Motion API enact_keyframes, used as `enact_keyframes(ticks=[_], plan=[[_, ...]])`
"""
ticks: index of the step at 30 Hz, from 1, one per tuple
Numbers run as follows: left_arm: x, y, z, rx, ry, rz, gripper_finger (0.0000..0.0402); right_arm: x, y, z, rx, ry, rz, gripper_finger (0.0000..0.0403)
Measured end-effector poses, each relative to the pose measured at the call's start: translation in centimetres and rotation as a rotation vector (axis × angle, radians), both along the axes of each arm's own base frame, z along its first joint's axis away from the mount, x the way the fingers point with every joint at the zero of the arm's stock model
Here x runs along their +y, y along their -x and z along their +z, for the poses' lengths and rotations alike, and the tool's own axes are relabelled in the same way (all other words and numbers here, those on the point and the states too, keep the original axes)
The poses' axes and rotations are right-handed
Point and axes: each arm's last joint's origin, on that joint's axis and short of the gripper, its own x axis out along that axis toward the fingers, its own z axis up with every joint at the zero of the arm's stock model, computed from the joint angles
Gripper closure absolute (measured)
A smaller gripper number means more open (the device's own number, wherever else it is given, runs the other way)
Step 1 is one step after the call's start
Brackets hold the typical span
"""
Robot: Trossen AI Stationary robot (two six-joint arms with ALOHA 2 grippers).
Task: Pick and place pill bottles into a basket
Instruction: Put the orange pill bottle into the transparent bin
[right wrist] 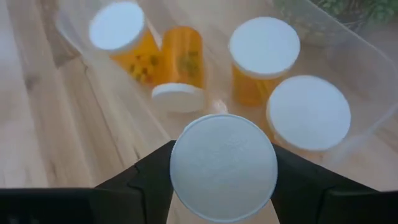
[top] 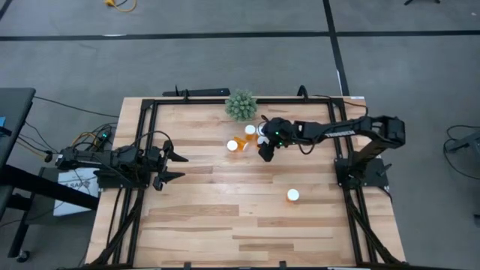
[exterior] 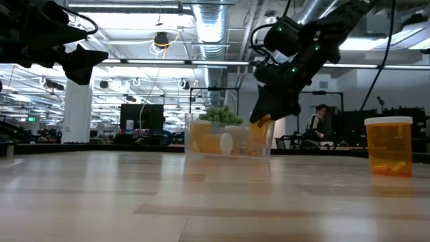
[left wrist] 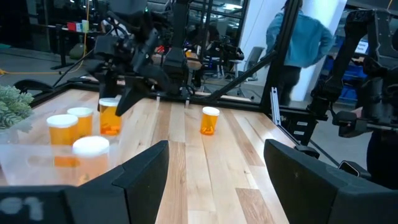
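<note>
- Pill bottles: small translucent orange cylinders with round white caps. One bottle (right wrist: 224,167) sits between the fingers of the right pincer (top: 267,152), cap toward the wrist, down inside the basket (right wrist: 348,134).
- Right pincer: fingers flank the cap on both sides. Whether they press the bottle or have just begun to part cannot be told from these views.
- Other basket contents, below and ahead of the right pincer: three upright bottles and one lying on its side (right wrist: 177,68), all inside the clear walls.
- Sixth bottle (top: 292,195): upright on the bare desk (top: 210,217), well apart from the right pincer, on the side toward its arm's base.
- Plant (top: 241,105): a spiky green ball just beyond the basket; not part of the task.
- Left pincer (top: 174,166): fingers spread, empty, raised over the desk and well apart from the basket; this arm waits.
- Handling, as judged: the bottles look light and rigid, with smooth plastic walls that may slip. The side-lying one suggests they topple and roll readily. A hold across the cap or just beneath it, from above, seems surest.
- The basket appears thin and light, so a nudge could shift it.
</note>
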Motion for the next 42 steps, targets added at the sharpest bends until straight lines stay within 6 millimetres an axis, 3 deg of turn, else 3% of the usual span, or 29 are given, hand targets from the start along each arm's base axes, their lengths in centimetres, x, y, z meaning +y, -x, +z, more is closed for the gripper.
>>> enact_keyframes(ticks=[15,25,34,42], plan=[[0.0,0.0,0.0,0.0,0.0,0.0,0.0148,0.0,-0.2,-0.1,-0.028,-0.016,0.019,0.0175],[0.0,0.0,0.0,0.0,0.0,0.0,0.0148,-0.2,-1.1,1.7,-0.018,0.028,0.071,0.0144],[0.0,0.0,0.0,0.0,0.0,0.0,0.0148,1.7,-2.1,6.5,-0.001,0.066,0.248,0.0137],[0.0,0.0,0.0,0.0,0.0,0.0,0.0148,6.5,2.1,11.1,-0.022,0.06,0.441,0.0137]])
